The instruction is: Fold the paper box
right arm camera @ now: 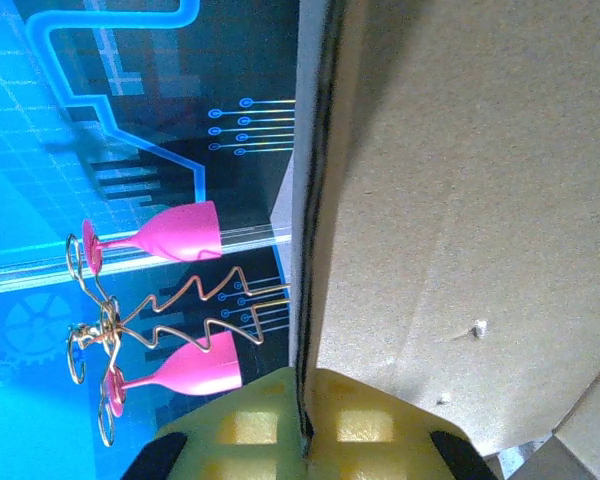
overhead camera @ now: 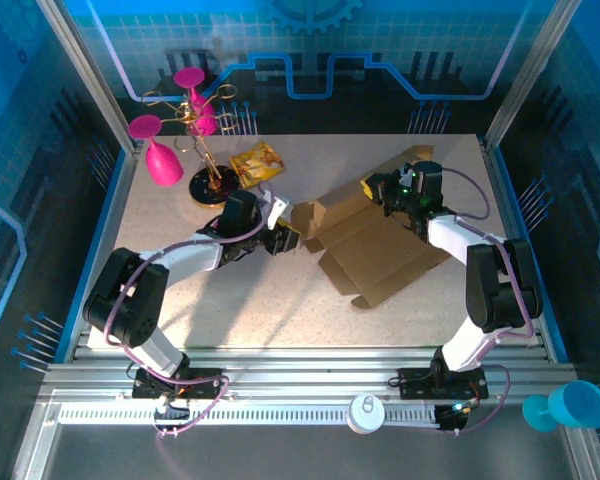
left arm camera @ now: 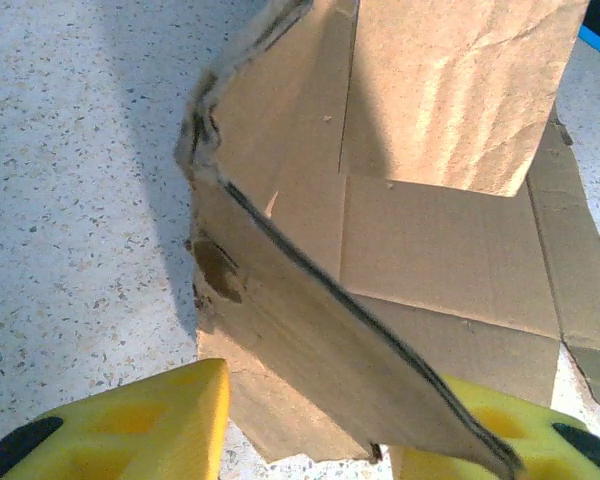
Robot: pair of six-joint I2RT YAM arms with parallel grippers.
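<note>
The paper box (overhead camera: 380, 255) is a brown cardboard sheet lying half unfolded at the table's centre right, with some flaps raised. My left gripper (overhead camera: 288, 240) is at its left edge. In the left wrist view the yellow fingers (left arm camera: 150, 430) stand wide apart, open, and a raised side flap (left arm camera: 310, 330) runs slantwise between them toward the right finger. My right gripper (overhead camera: 378, 188) is at the box's far edge. In the right wrist view it (right arm camera: 305, 400) is shut on the edge of an upright cardboard panel (right arm camera: 480, 200).
A wire stand with pink goblets (overhead camera: 195, 120) rises at the back left. A yellow snack packet (overhead camera: 257, 160) lies behind the left gripper. A blue goblet (overhead camera: 570, 405) sits off the table at the front right.
</note>
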